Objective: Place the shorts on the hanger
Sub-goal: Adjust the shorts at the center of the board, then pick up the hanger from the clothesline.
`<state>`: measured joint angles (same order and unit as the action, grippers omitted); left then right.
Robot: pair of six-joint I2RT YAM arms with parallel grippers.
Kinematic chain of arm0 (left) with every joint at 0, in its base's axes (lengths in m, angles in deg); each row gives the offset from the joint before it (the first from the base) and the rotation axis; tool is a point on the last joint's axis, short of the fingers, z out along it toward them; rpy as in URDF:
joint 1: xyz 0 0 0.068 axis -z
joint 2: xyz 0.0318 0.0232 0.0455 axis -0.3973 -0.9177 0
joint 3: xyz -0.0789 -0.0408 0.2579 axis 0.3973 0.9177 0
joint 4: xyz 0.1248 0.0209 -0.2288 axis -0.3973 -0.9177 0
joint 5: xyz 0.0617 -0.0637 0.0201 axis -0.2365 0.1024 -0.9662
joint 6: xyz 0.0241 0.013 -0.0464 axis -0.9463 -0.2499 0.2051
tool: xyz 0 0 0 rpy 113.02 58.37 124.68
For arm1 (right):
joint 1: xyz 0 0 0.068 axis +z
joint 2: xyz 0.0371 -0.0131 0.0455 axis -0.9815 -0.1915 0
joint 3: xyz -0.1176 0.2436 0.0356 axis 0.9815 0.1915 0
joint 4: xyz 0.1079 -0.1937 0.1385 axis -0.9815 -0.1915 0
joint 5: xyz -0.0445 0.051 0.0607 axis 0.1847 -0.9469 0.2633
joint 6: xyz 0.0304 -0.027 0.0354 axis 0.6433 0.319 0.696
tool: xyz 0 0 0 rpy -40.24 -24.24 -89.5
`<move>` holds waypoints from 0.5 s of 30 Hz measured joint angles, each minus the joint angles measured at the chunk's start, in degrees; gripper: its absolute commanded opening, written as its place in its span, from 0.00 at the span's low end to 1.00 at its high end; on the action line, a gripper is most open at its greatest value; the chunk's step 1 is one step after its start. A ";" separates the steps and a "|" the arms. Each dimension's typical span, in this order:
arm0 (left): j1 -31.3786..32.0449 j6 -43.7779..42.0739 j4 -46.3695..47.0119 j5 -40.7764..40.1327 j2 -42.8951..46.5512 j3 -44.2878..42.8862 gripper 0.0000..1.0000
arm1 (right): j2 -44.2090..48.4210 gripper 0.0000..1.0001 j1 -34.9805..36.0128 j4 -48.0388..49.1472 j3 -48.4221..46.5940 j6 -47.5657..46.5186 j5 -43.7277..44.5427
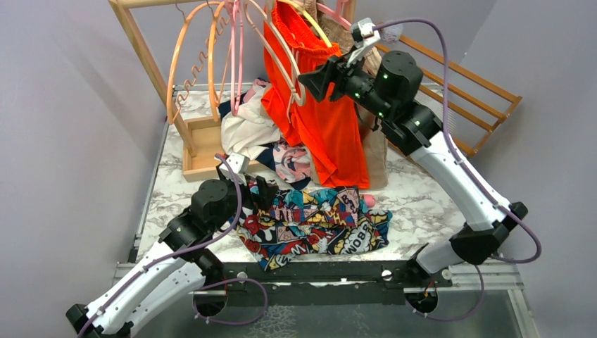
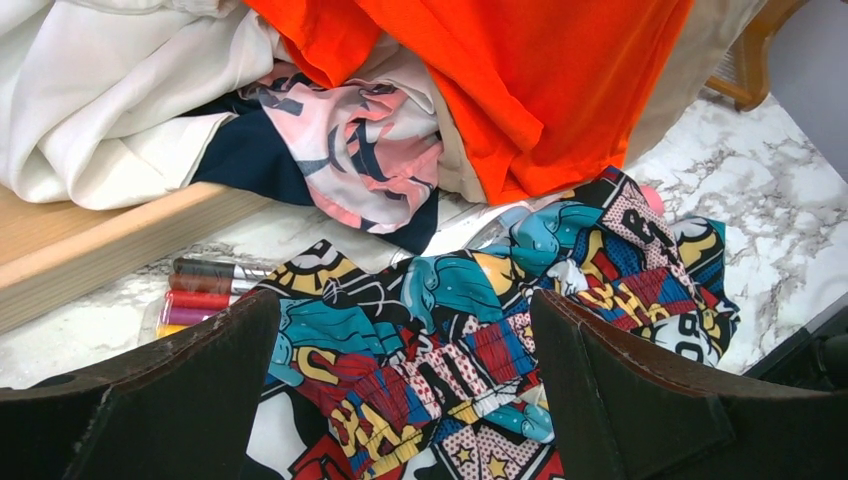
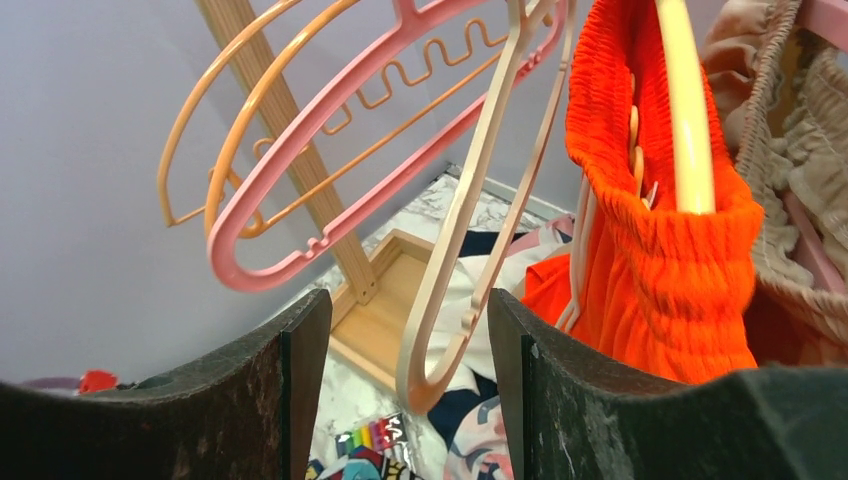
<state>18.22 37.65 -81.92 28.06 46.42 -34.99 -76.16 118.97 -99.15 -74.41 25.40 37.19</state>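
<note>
The comic-print shorts [image 1: 317,227] lie crumpled on the marble table near the front edge, their gathered waistband [image 2: 470,365] facing up. My left gripper [image 1: 262,197] hovers open well above their left part, and in the left wrist view the gripper [image 2: 405,400] straddles the waistband without touching it. The cream hanger [image 3: 450,260] hangs from the rack; in the top view the hanger [image 1: 290,70] shows beside the orange shorts. My right gripper [image 1: 308,82] is raised at the rack. In its wrist view the gripper [image 3: 410,390] stands open, with the hanger's lower curved end between the fingers, ungripped.
Bright orange shorts [image 1: 324,120] and beige shorts [image 3: 790,130] hang on the wooden rack [image 1: 200,151], beside pink [image 3: 330,130] and orange hangers [image 1: 190,63]. A heap of white and patterned clothes [image 1: 246,130] lies behind the shorts. A pack of markers [image 2: 200,295] lies on the table.
</note>
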 measured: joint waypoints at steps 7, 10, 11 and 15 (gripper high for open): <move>0.00 0.00 -0.02 0.66 1.44 0.59 0.97 | -5.95 0.61 0.00 2.14 -2.49 -0.13 1.73; 0.00 0.02 -0.07 0.68 1.44 0.59 0.97 | -7.39 0.60 0.00 2.60 -2.80 -0.09 2.23; 0.00 0.02 -0.07 0.70 1.40 0.59 0.97 | -7.98 0.60 0.00 2.64 -3.32 -0.07 2.36; 0.00 0.02 -0.07 0.79 0.83 0.59 0.97 | -9.79 0.56 0.00 2.73 -5.38 -0.07 2.56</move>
<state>18.22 37.68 -81.98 28.85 47.25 -34.40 -85.95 118.97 -96.42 -79.78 25.33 39.75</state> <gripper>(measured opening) 0.967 0.589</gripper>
